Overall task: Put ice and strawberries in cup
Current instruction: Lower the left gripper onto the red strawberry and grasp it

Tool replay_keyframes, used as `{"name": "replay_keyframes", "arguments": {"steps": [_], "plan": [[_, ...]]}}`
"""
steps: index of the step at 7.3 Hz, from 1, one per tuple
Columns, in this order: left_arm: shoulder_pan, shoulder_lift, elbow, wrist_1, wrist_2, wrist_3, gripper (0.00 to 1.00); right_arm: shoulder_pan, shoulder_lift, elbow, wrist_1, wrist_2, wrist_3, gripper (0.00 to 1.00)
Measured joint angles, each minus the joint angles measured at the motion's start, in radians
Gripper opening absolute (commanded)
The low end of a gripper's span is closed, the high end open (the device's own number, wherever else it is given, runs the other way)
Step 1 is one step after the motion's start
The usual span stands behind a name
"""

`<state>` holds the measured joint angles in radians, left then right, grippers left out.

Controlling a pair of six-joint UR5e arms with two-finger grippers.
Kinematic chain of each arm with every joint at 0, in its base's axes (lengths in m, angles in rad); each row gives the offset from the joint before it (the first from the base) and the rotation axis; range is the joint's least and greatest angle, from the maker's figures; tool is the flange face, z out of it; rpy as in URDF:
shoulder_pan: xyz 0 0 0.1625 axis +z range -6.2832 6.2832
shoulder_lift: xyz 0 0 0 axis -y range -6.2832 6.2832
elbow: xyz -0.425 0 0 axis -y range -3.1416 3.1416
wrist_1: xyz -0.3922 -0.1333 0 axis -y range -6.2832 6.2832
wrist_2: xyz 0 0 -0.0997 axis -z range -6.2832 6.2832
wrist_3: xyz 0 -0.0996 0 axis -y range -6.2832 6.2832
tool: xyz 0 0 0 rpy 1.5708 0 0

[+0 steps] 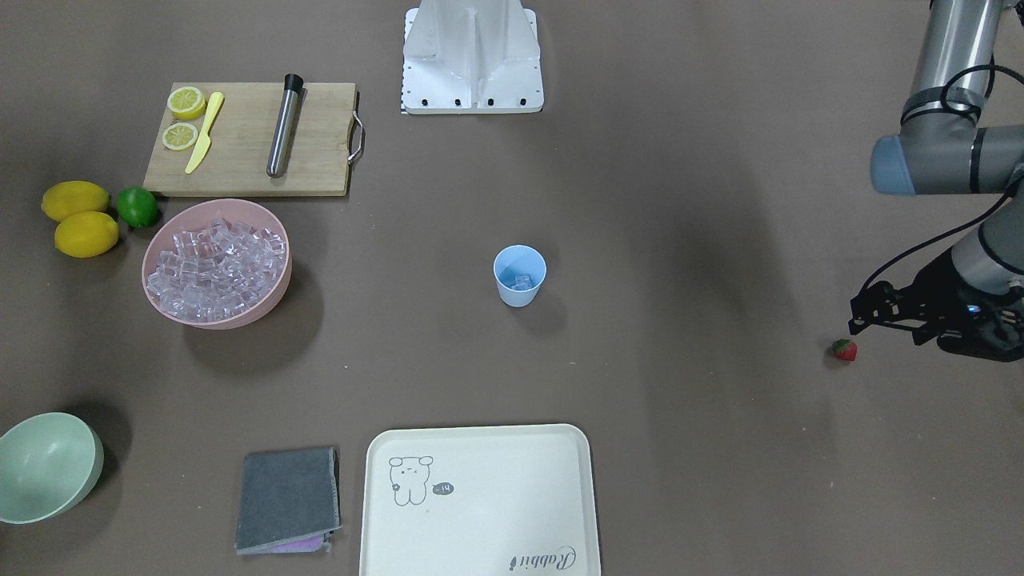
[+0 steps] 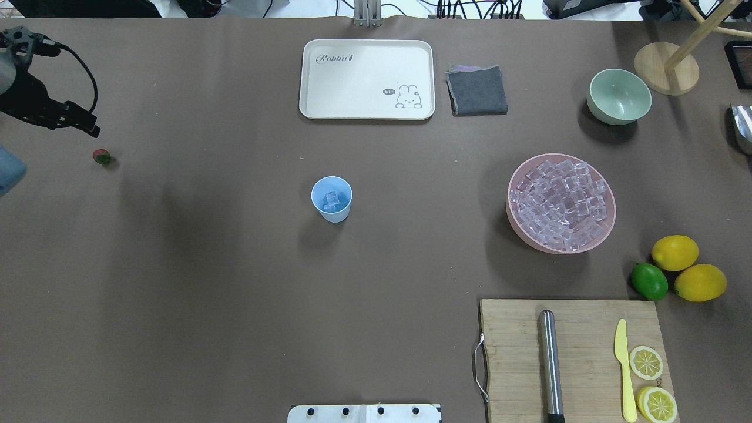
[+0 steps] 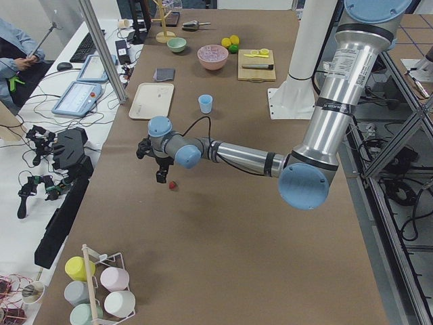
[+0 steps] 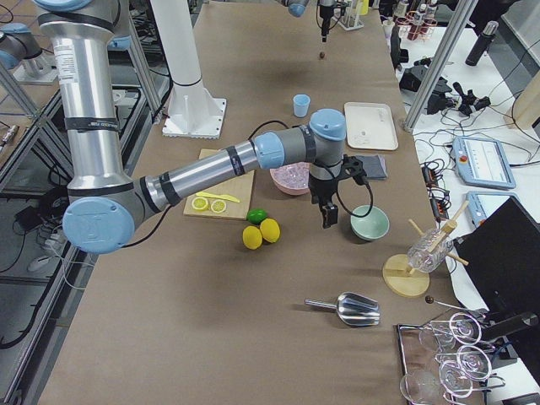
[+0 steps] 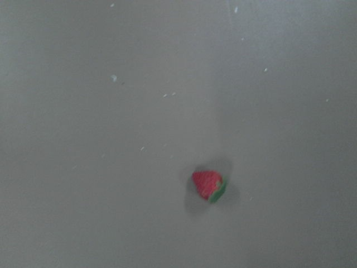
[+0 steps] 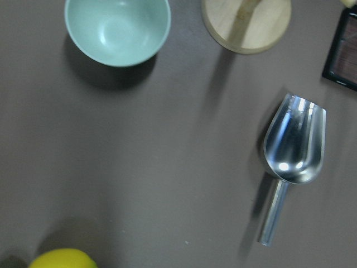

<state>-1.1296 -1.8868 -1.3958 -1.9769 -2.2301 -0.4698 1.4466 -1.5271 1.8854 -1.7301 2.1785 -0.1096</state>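
strawberry (image 1: 843,350) lies on open table (image 1: 720,240), well apart from cup (image 1: 519,275) — left gripper (image 1: 858,320) just beside it, jaw fully open.

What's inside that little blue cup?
A few clear ice cubes sit at the bottom of the cup. The strawberry is not inside; it lies apart on the table. The cubes hide the cup floor beneath them.

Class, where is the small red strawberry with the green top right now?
Overhead view: the strawberry lies on the brown table at far left, close by the left gripper and well left of the light-blue plastic cup.
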Motion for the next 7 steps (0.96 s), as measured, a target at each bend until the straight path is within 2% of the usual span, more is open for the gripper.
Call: {"name": "replay_keyframes", "arguments": {"steps": [2, 4, 6, 7], "plan": [[0.025, -0.022, 0.036, -0.012, 0.026, 0.001, 0.98, 0.075, -0.061, -0.020, -0.003, 0.019, -0.066, 0.99], [0.071, -0.010, 0.046, -0.043, 0.092, 0.001, 0.98, 0.095, -0.108, -0.038, 0.002, 0.061, -0.076, 0.99], [0.088, 0.009, 0.067, -0.085, 0.118, 0.000, 0.98, 0.099, -0.126, -0.042, 0.005, 0.068, -0.076, 0.99], [0.090, 0.016, 0.090, -0.128, 0.121, 0.000, 0.95, 0.099, -0.130, -0.043, 0.006, 0.069, -0.075, 0.99]]}}
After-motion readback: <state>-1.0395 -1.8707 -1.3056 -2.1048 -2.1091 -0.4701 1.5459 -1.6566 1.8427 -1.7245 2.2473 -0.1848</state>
